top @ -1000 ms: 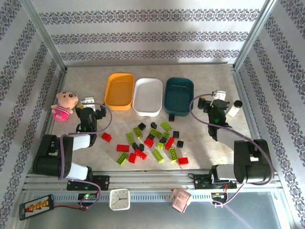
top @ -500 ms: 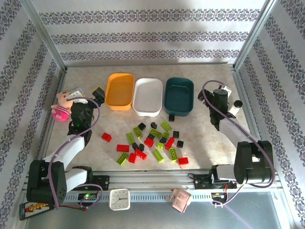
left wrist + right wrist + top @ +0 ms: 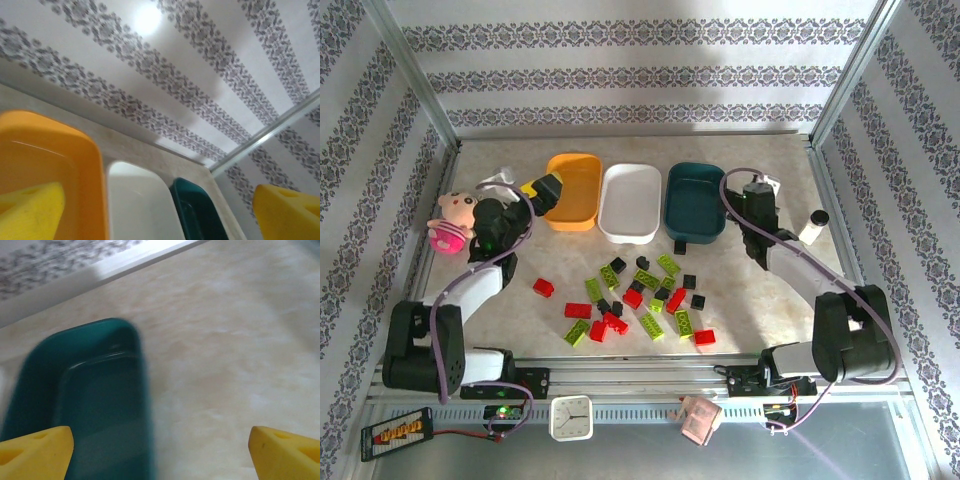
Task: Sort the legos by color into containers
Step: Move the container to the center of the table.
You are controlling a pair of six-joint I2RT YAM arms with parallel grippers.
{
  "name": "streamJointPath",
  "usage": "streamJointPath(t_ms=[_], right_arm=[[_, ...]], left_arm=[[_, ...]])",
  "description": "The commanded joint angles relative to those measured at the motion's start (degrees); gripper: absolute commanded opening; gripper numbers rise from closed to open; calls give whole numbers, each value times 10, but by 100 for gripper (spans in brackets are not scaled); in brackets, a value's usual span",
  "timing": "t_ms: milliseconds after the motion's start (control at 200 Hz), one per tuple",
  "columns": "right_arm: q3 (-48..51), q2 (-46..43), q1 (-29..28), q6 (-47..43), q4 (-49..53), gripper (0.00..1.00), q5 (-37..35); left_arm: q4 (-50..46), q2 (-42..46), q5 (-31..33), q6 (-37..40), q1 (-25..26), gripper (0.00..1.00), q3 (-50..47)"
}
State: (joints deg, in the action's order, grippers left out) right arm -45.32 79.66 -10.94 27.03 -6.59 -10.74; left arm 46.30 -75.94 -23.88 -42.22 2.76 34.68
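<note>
Obs: left jaws wide, empty, at 9 o'clock of orange-yellow tray (image 3: 570,192); right jaws wide, empty, 3 o'clock of dark teal tray (image 3: 695,203). Legos (image 3: 635,298) unsorted at 6 o'clock; probably readying picks.

table, trays and loose bricks

the marbled table (image 3: 770,300) bears an orange-yellow tray (image 3: 575,195) at the left gripper (image 3: 542,190), a white tray (image 3: 630,205) and a dark teal tray (image 3: 695,205) between it and the right gripper (image 3: 757,192), and legos (image 3: 635,300) scattered in front of the trays. a pink doll (image 3: 452,220) and a white bottle (image 3: 812,226) lie outside them.

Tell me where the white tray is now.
In the top view the white tray sits toward the back, between the orange-yellow tray on its left and the dark teal tray on its right.
</note>
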Motion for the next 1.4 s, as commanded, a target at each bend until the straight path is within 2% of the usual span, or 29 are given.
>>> streamJointPath(t_ms=[0, 50, 65, 125, 325, 410, 605, 710, 944, 1189, 1249, 1394], right_arm=[[-55, 36, -21, -5, 23, 91, 138], [-71, 56, -24, -2, 24, 92, 178], [-76, 63, -25, -2, 23, 96, 192], [-102, 93, -31, -5, 35, 98, 225], [-198, 199, -60, -30, 112, 98, 244], [-223, 232, -63, -34, 128, 98, 272], [-228, 251, -76, -52, 130, 98, 304], [-234, 261, -82, -62, 137, 97, 324], [-226, 263, -95, -73, 138, 95, 351], [-223, 258, -118, -75, 138, 92, 383], [-222, 256, -125, -74, 139, 92, 375], [-215, 230, -126, -68, 143, 93, 314]], left_arm=[[-72, -23, -20, 84, 51, 81, 61], [-173, -42, 25, 143, 84, 75, 104], [-197, -51, 33, 157, 91, 72, 116], [-252, -93, 50, 176, 107, 62, 155], [-246, -202, 44, 154, 110, 53, 203], [-274, -231, 57, 155, 114, 50, 228], [-292, -270, 72, 152, 124, 46, 242], [-282, -285, 58, 135, 134, 40, 239], [-244, -256, 60, 95, 167, 35, 179], [-192, -214, 54, 37, 177, 32, 109], [-187, -196, 63, 32, 179, 33, 97], [-231, -131, 109, 59, 178, 45, 100]])
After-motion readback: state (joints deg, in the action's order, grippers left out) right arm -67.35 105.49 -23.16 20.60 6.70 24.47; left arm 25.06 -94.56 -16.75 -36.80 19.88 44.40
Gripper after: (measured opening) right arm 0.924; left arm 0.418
